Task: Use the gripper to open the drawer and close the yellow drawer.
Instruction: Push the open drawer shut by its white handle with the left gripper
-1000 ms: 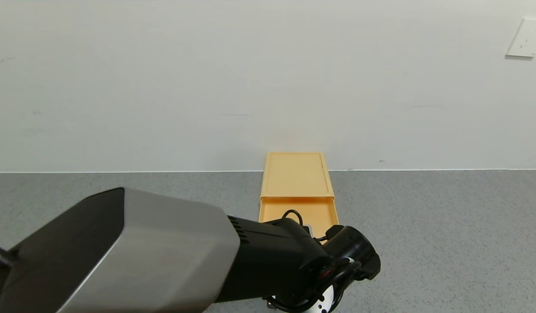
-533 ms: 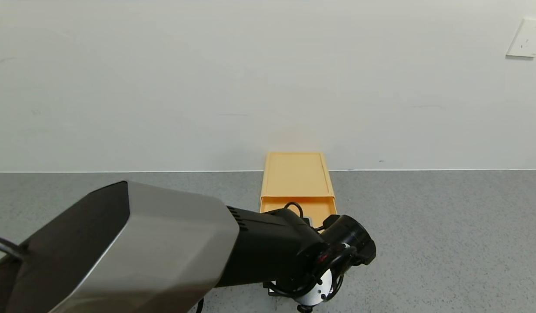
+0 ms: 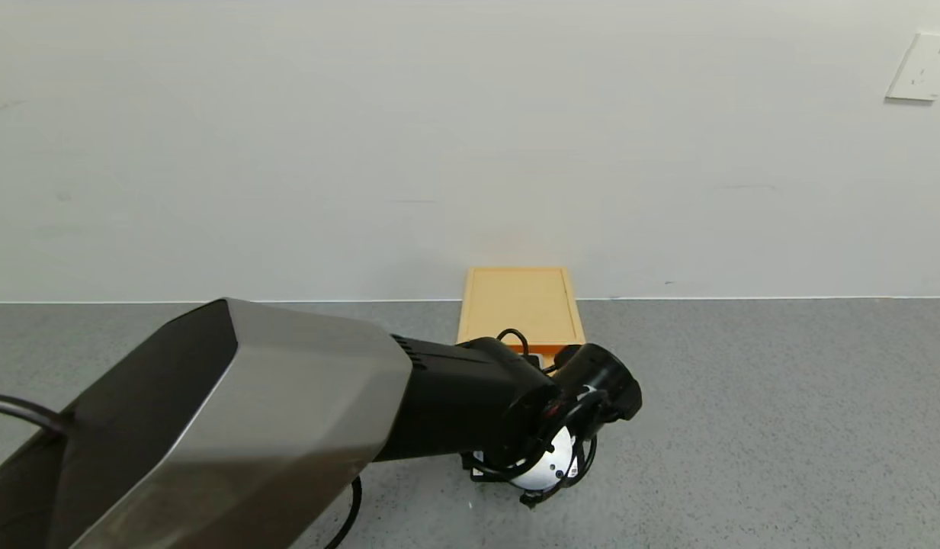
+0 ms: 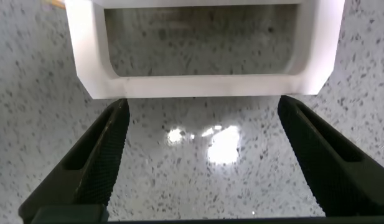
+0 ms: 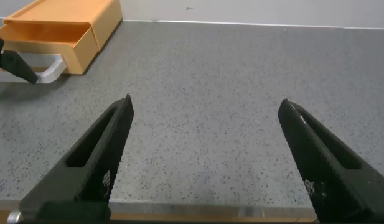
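The yellow box casing [image 3: 520,303] stands against the wall. Its yellow drawer [image 5: 47,38] sticks a short way out, with the white loop handle [image 4: 204,90] in front. My left gripper [image 4: 203,107] is open, its fingertips [image 4: 119,112] right against the front bar of the handle, one near each end. In the head view my left arm [image 3: 508,396] hides the drawer front and the gripper. In the right wrist view a left fingertip [image 5: 16,63] shows beside the handle [image 5: 50,67]. My right gripper [image 5: 206,107] is open and empty over bare tabletop, off to the side.
The grey speckled tabletop [image 3: 744,396] runs wide to both sides of the casing. A white wall [image 3: 439,152] stands just behind the casing, with a socket plate [image 3: 923,66] at the upper right. The table's near edge [image 5: 179,211] lies under my right gripper.
My left arm has moved toward the wall and the drawer still sticks a short way out of the casing.
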